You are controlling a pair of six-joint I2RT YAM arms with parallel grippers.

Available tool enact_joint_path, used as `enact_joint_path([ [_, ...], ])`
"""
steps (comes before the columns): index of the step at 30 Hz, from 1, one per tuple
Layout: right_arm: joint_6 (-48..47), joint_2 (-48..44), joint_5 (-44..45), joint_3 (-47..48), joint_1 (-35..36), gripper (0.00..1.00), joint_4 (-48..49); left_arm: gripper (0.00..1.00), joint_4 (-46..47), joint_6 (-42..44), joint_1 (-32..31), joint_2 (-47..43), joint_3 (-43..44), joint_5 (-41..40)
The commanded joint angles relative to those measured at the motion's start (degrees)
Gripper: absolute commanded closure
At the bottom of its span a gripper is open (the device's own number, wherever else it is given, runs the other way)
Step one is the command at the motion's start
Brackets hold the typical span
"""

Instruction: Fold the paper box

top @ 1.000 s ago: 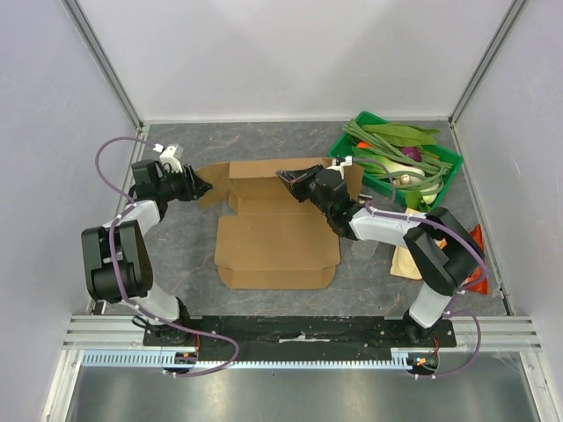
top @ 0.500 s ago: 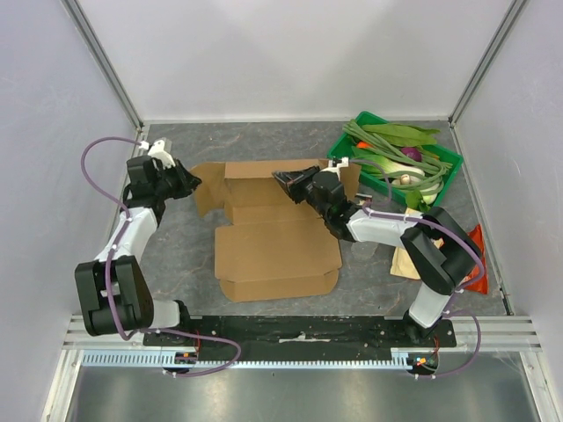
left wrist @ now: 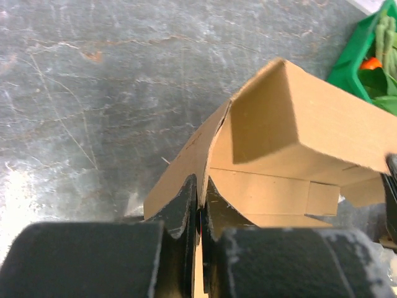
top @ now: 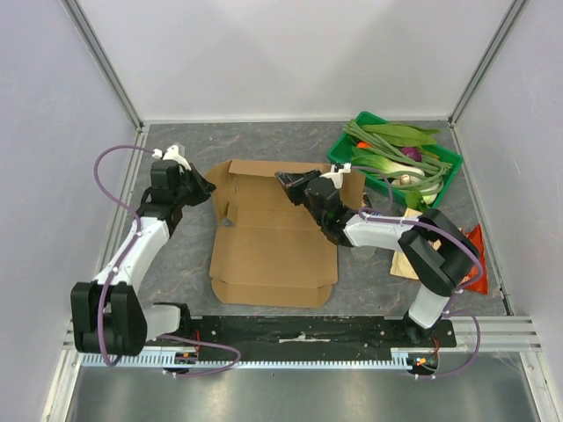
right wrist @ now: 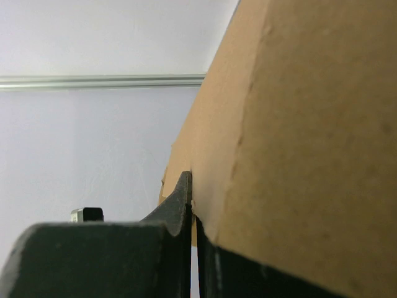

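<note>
Grey mottled tabletop (top: pixel 264 141) bears the work. On the left gripper (left wrist: pixel 200 186), the fingers are closed tight on the edge of the left side flap and hold it tilted up. The right gripper (right wrist: pixel 193 192) is pinched shut on the raised rear panel, apparently bracing it. Between both arms lies the paper box (top: pixel 273 251), near panels flat, probably awaiting folding.

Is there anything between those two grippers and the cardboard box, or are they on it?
Nothing visible stands between. The left gripper is shut on the left flap of the box, and the right gripper is shut on its far edge.
</note>
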Motion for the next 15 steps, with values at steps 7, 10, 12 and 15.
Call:
enact_joint_path([
  [7,-13.5,5.9,-4.1,4.2,1.1,1.00,10.6,0.97,10.3,-4.3,-2.5,-2.5,1.1,-3.6],
  [10,-14.4,7.0,-4.4,3.6,1.2,1.00,13.6,0.98,15.1,-4.3,-2.6,-1.8,-1.7,-2.9],
  [12,-15.1,7.3,-5.0,2.1,1.1,1.00,16.4,0.98,16.4,-5.2,-2.5,-2.2,-3.5,-3.5],
  [15,-16.8,6.5,-6.1,0.4,1.2,1.00,16.3,0.98,22.0,-6.5,-3.4,-4.8,-9.1,-3.9],
])
